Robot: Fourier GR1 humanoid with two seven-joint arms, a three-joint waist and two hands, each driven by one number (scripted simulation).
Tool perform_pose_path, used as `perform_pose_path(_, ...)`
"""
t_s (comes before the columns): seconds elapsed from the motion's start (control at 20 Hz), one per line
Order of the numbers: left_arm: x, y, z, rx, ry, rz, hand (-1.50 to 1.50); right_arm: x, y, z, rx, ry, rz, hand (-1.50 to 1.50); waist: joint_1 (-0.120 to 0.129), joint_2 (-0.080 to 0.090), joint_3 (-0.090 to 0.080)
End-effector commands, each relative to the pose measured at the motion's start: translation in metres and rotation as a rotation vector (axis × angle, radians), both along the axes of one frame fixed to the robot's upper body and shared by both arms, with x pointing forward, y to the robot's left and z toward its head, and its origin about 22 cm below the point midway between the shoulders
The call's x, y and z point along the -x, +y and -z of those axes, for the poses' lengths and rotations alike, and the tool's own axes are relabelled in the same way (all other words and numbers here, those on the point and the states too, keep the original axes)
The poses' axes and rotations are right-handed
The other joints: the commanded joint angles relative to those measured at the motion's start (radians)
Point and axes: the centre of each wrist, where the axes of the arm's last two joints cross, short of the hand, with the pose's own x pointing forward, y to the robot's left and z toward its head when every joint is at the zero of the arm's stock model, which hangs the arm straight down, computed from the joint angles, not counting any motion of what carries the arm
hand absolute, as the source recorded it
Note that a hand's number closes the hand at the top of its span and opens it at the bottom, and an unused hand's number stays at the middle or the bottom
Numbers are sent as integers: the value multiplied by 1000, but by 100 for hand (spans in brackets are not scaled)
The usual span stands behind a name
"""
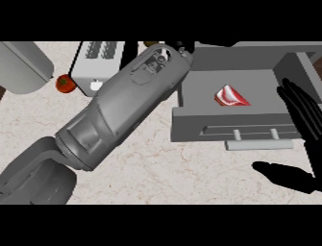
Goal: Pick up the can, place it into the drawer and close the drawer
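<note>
Can (231, 95) inside open drawer (191, 120), at right of counter (156, 168). Toaster (98, 60) behind, left of drawer; tomato (65, 83) just left of toaster. Left arm (117, 113) lay across, between toaster and drawer.

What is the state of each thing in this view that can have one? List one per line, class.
drawer: open
can: lying tilted inside the drawer
left hand: mostly hidden behind its forearm, fingers unclear
right hand: open, fingers straight, beside the drawer
tomato: resting on the counter by the toaster
</note>
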Motion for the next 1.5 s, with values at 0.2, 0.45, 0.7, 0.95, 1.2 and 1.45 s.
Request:
perform_pose_path(0.2, -10, 29, -16, 12, 11, -4, -150, -35, 15, 36, 220, 50, 107, -150, 40, -12, -1)
perform_pose_path(0.45, -4, 40, -6, 11, -4, -23, -150, -57, 29, 88, 161, 27, 148, -150, 52, -13, 0)
perform_pose_path(0.7, -5, 62, -35, 1, 6, -38, -150, -84, 19, 101, 184, 49, 158, -150, 52, -13, 0)
perform_pose_path(0.95, 4, 82, -19, -17, 6, -39, -150, -99, 20, 123, 231, 43, 194, -150, 69, -14, 0)
perform_pose_path(1.2, 10, 103, -28, -10, 53, -3, -150, -124, 12, 128, 268, 50, 264, -150, 97, -12, 1)
perform_pose_path(1.45, 18, 102, -19, -25, 55, -17, -150, -154, 21, 120, 294, -17, 288, -150, 95, -2, 1)
